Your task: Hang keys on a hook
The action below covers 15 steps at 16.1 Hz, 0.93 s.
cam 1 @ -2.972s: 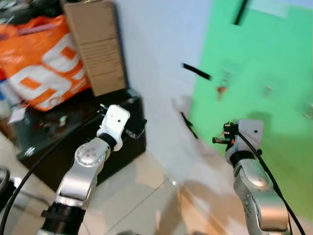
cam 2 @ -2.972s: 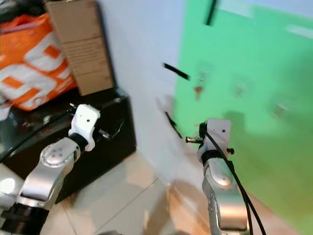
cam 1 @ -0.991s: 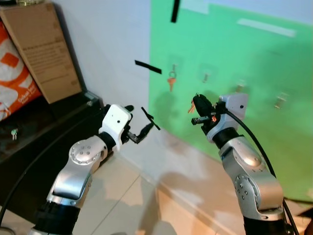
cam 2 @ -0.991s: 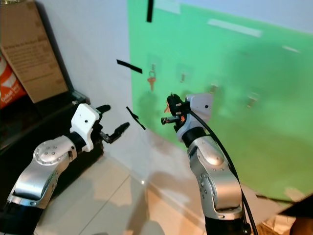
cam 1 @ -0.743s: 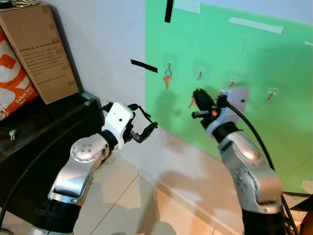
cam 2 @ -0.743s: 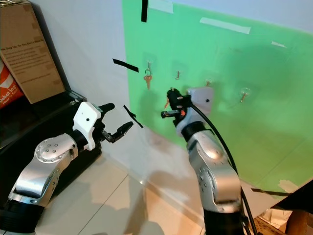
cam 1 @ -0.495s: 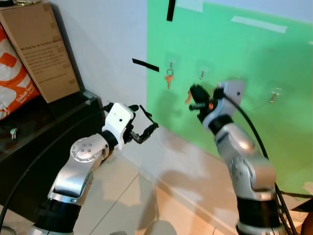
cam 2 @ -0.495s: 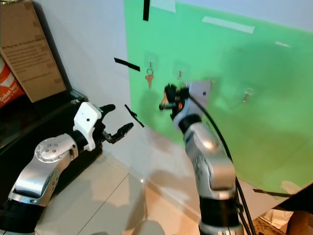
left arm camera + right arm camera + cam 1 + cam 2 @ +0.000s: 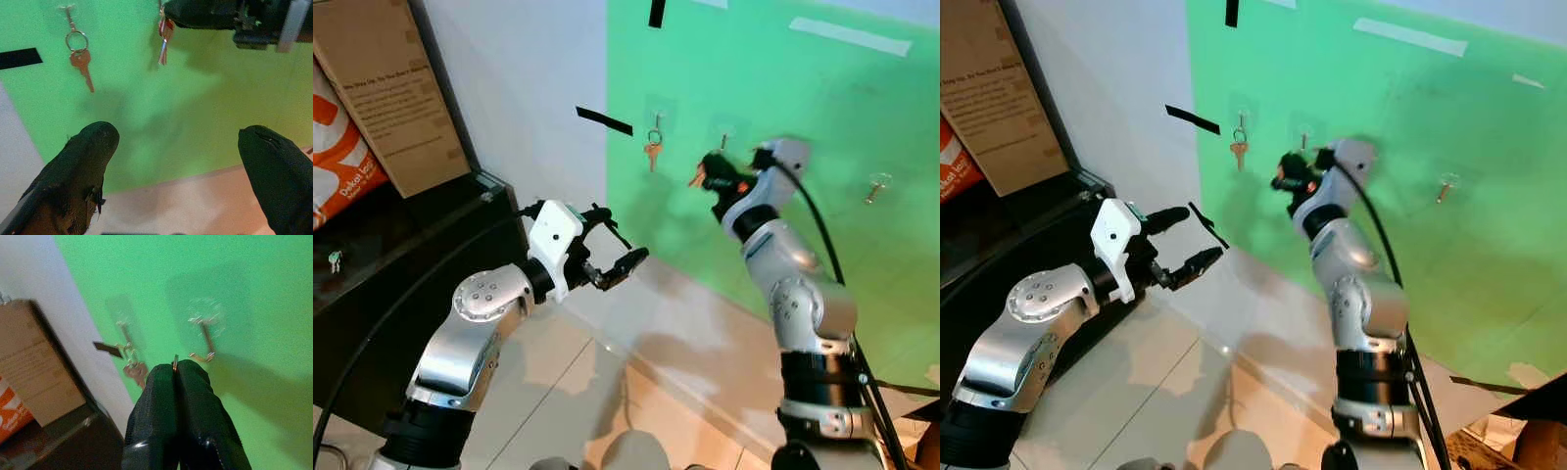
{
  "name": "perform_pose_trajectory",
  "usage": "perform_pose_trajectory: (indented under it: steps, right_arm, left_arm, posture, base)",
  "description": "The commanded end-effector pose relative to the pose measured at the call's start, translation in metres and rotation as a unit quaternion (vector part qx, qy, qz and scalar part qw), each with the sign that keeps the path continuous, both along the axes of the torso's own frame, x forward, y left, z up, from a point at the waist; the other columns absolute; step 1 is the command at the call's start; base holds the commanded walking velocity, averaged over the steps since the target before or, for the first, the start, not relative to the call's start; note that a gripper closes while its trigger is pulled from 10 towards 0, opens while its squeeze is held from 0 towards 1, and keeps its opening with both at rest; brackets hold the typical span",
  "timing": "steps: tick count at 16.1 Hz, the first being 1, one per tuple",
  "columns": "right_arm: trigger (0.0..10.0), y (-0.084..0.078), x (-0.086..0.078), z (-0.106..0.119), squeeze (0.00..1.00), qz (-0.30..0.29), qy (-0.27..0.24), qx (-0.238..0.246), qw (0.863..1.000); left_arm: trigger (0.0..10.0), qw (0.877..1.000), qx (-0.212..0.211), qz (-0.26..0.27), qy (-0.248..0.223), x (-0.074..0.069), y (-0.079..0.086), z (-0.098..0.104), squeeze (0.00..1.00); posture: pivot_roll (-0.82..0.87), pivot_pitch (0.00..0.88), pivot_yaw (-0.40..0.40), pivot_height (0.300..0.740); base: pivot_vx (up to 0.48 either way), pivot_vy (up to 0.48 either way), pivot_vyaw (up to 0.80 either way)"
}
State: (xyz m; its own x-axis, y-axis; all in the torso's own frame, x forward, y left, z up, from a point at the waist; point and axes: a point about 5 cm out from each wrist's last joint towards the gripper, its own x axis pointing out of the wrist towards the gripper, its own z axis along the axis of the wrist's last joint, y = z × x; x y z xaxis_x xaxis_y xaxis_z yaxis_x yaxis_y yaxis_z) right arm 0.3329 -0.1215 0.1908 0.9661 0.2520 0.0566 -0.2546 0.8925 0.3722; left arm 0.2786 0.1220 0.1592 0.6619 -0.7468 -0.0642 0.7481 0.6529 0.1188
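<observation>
From the head cameras I see my right gripper [image 9: 708, 174] raised against the green sheet [image 9: 822, 215] on the wall, just below a small hook [image 9: 723, 138]; a reddish key [image 9: 695, 179] hangs from its tip, though motion blur smears the wrist and I can't make out the ring. One hook [image 9: 655, 122] over to the left already carries another key [image 9: 651, 150] on a ring, and a further hook [image 9: 875, 185] sits off to the right. My left gripper [image 9: 620, 248] hovers low in front of the white wall with its fingers spread wide and nothing between them. A cardboard box [image 9: 386, 93] stands on the black cabinet [image 9: 372, 284]; it has printed lines, but I can't read them, and the orange bag [image 9: 340, 162] beside it is cut off at the edge, showing only part of a word in white letters. The left wrist camera gives a sharper look: the two fingers [image 9: 80, 161] are well apart, and beyond them the held key [image 9: 163, 41] dangles from the black tip of the right gripper [image 9: 195, 13], with the hung key [image 9: 80, 63] clear beside it. The right wrist camera shows that gripper's fingers [image 9: 161, 401] pressed together with a sliver of metal ring [image 9: 174, 363] pinched at the tip, the key itself hidden behind them, and the nearest hook [image 9: 204, 335] just beyond, blurred.
</observation>
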Motion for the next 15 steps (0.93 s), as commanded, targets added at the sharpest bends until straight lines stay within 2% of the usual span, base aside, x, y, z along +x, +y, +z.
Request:
perform_pose_trajectory:
  steps: [1, 7, 13, 15]
  right_arm:
    - [10.0, -0.003, 0.003, 0.004, 0.0, -0.007, -0.007, 0.011, 1.0]
    - [10.0, -0.007, 0.015, 0.006, 0.0, -0.005, -0.008, 0.044, 0.999]
    - [10.0, -0.01, 0.021, 0.004, 0.0, -0.007, -0.003, 0.053, 0.999]
    - [10.0, -0.015, 0.024, 0.0, 0.0, -0.034, 0.012, 0.06, 0.998]
  left_arm:
    - [10.0, 1.0, -0.005, -0.01, 0.001, -0.003, -0.001, 0.002, 0.0]
    - [10.0, 0.999, -0.01, -0.03, 0.016, -0.006, -0.002, 0.003, 0.0]
    - [10.0, 0.999, -0.007, -0.036, 0.019, -0.007, -0.002, 0.004, 0.0]
    - [10.0, 0.999, -0.007, -0.036, 0.019, -0.006, -0.002, 0.004, 0.0]
  posture:
    - [-0.01, 0.0, -0.016, 0.74]
    - [0.0, 0.0, -0.012, 0.74]
    - [0.01, 0.0, -0.009, 0.74]
    - [0.01, 0.0, -0.009, 0.74]
  base:
    - [0.0, 0.0, 0.0]
    - [0.0, 0.0, 0.0]
    - [0.0, 0.0, 0.0]
    - [0.0, 0.0, 0.0]
